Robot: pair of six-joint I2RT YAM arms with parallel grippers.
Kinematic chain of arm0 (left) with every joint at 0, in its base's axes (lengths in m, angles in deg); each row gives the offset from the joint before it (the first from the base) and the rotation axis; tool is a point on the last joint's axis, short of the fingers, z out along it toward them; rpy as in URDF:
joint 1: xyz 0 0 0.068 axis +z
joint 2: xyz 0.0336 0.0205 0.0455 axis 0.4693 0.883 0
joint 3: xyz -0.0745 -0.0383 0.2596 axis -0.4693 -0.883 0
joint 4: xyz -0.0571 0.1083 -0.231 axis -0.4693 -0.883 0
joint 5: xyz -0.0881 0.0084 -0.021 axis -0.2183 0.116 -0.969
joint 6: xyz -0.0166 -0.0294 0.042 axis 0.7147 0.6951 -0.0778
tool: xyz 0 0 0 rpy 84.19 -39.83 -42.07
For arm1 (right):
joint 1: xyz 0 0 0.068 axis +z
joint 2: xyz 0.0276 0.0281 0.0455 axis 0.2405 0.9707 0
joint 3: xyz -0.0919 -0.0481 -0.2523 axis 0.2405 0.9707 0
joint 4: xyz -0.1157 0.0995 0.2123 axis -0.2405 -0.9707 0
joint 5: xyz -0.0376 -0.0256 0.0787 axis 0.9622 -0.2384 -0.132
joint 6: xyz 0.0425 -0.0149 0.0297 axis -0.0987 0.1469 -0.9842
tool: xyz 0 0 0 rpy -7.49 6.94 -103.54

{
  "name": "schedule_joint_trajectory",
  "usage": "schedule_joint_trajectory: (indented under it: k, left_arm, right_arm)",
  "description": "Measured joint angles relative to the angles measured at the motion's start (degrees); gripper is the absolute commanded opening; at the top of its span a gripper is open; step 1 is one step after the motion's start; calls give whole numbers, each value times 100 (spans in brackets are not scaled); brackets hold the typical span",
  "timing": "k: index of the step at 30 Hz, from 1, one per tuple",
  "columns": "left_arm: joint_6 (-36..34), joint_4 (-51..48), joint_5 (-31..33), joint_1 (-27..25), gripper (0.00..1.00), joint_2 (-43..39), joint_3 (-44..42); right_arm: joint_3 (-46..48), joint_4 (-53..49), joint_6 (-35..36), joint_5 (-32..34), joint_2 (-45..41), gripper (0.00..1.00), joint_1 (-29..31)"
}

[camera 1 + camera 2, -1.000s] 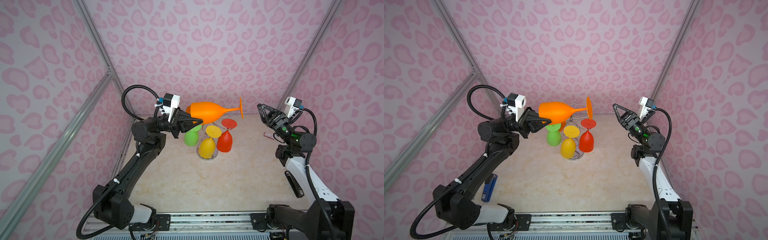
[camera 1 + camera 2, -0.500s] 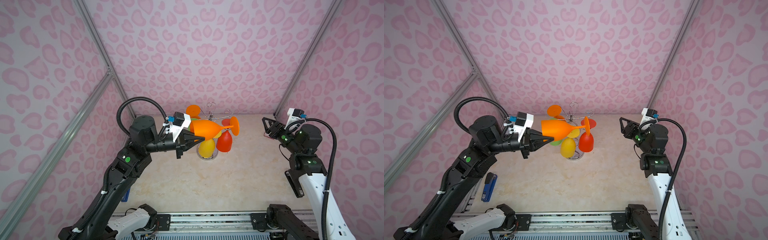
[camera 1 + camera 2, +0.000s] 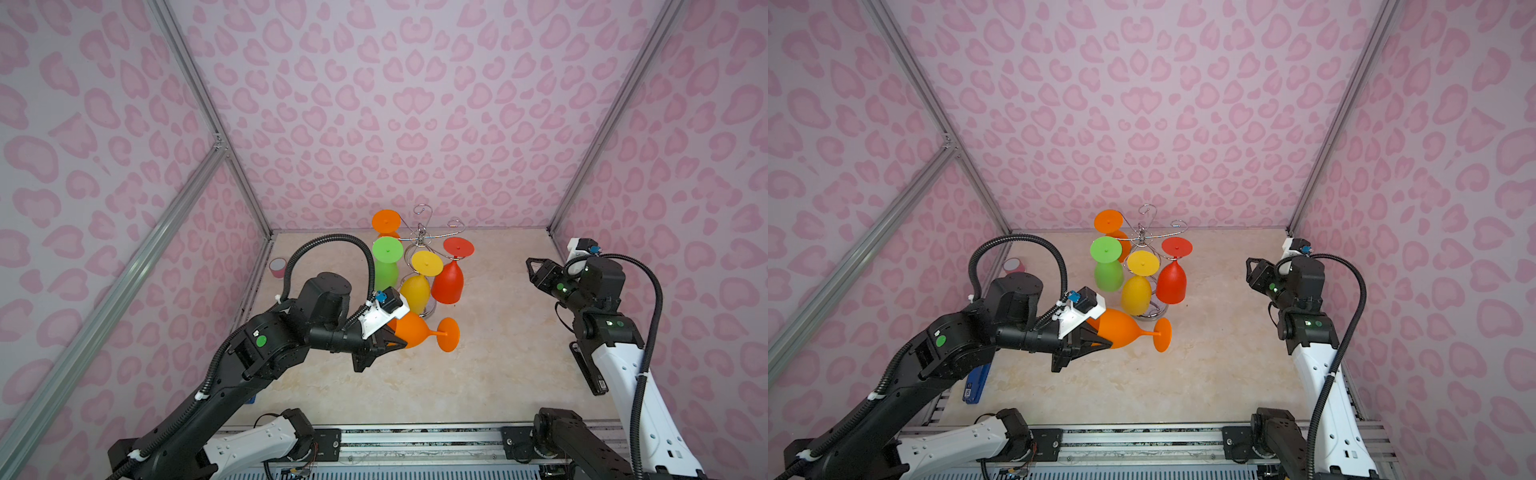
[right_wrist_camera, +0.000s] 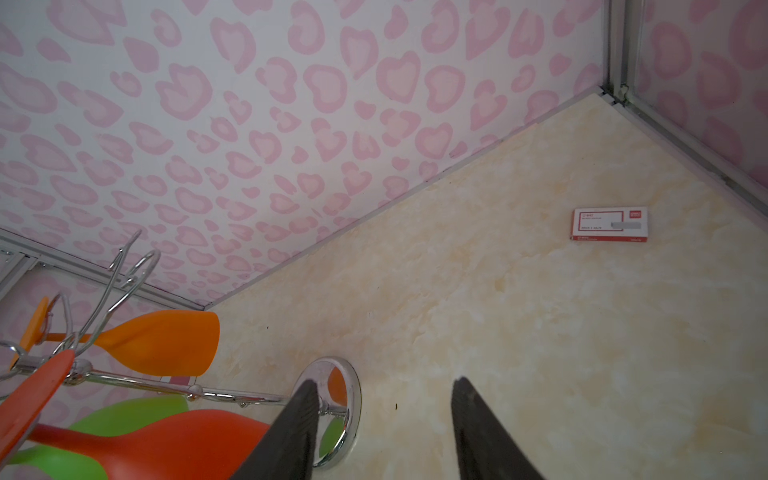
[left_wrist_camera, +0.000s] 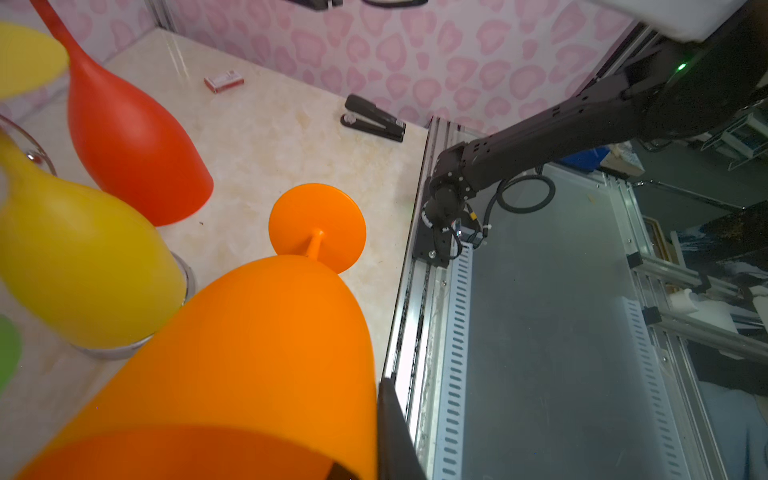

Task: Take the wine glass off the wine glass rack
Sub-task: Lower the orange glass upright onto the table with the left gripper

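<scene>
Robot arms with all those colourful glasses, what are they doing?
The left gripper is holding an orange wine glass by its bowl. The glass is tipped sideways, high over the table, in front of the wine glass rack and free of it. Four more hang upside down on the rack: an orange glass, a green glass, a yellow glass and a red glass. The right gripper is open and empty, off to the side.

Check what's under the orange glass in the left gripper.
Only bare beige tabletop shows below the orange glass, which the left gripper holds sideways. The glass is clearly not touching the table.
</scene>
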Motion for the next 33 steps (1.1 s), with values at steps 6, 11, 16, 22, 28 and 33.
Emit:
schedule_joint_trajectory:
  k: [6, 11, 16, 22, 28, 33]
  left_arm:
    - [52, -474, 892, -573, 2, 957, -72]
    - [155, -831, 1652, -966, 2, 1812, 162]
    - [208, -1014, 2133, -1123, 2, 2461, 483]
    - [205, -1222, 2420, -1169, 2, 2986, 697]
    - [197, -1458, 2590, -1180, 2, 3390, 962]
    - [188, -1626, 2739, -1182, 2, 3722, 1143]
  right_arm:
    - [66, 2, -2, 0, 66, 52, -7]
    - [146, 2, -2, 2, 114, 52, -22]
    - [227, 22, -2, 4, 116, 52, -55]
    - [293, 28, 0, -4, 94, 52, -149]
    - [337, 39, -2, -39, 94, 52, -212]
    - [337, 42, -7, -83, 96, 52, -229]
